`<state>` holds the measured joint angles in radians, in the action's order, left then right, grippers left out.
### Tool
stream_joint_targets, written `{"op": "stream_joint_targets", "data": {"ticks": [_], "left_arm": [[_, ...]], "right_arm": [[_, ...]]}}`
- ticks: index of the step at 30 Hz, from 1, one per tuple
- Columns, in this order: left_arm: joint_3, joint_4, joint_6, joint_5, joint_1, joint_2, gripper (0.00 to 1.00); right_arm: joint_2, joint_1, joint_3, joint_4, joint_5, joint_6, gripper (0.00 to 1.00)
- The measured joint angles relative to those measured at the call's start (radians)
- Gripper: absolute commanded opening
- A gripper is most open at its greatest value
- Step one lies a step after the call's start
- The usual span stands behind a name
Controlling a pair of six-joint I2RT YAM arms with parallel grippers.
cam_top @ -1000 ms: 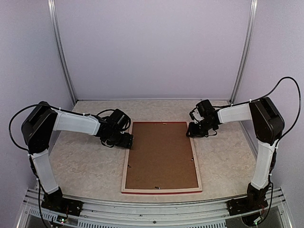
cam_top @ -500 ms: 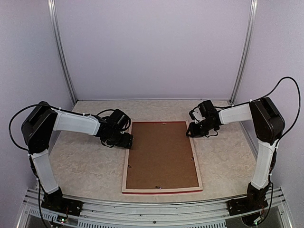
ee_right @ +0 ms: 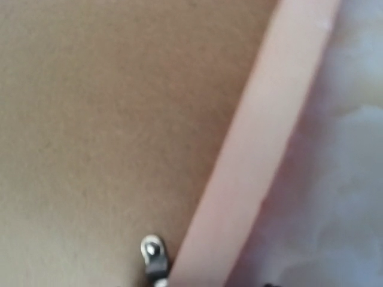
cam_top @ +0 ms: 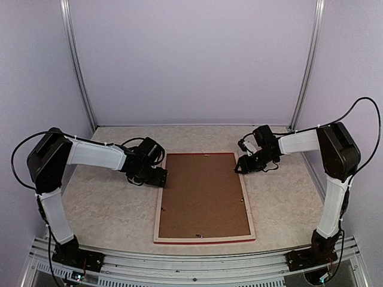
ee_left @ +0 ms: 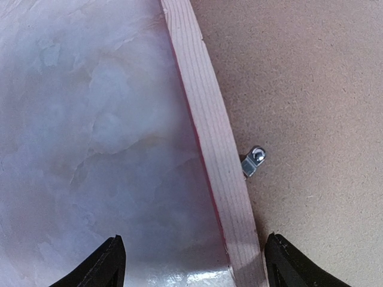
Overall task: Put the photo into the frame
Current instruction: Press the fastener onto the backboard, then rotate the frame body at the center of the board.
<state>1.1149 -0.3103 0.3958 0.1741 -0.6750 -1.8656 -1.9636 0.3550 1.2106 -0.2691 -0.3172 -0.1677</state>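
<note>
frame (cam_top: 158, 210) face-down w/ brown backing board (cam_top: 203, 194), left hand (ee_left: 194, 263) wide astride its rail, right hand (cam_top: 241, 166) open, how far or whether moving can't tell

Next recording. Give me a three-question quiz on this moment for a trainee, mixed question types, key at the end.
1. True or false: the frame lies with its red front facing up.
2. The left gripper stands open over: A) the frame's long rail on its own side; B) the frame's far short rail; C) the middle of the backing board.
3. Name the small part sitting where rail meets board in the left wrist view.
Key: 1 false, the pale wood back is up. 2 A. 3 a metal clip.
</note>
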Motion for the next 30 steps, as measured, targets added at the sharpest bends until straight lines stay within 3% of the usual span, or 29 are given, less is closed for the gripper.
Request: {"op": "stream_joint_targets", "data": {"ticks": [5,15,23,26,30], "left_arm": [[0.0,-0.011,0.0,0.0,0.0,0.0,0.81],[0.003,-0.042,0.023,0.021,0.0,0.049,0.98],[0.04,-0.055,0.031,0.027,0.0,0.146,0.99],[0.04,-0.058,0.033,0.027,0.002,0.155,0.99],[0.04,-0.066,0.035,0.026,0.007,0.155,0.99]], "right_arm": [[0.043,-0.004,-0.009,-0.026,0.012,-0.005,0.7],[0.204,0.007,-0.162,-0.028,0.042,-0.079,0.68],[0.219,0.072,-0.251,-0.026,0.072,-0.131,0.66],[0.225,0.089,-0.259,-0.015,0.076,-0.143,0.61],[0.227,0.1,-0.267,-0.01,0.086,-0.151,0.42]]}}
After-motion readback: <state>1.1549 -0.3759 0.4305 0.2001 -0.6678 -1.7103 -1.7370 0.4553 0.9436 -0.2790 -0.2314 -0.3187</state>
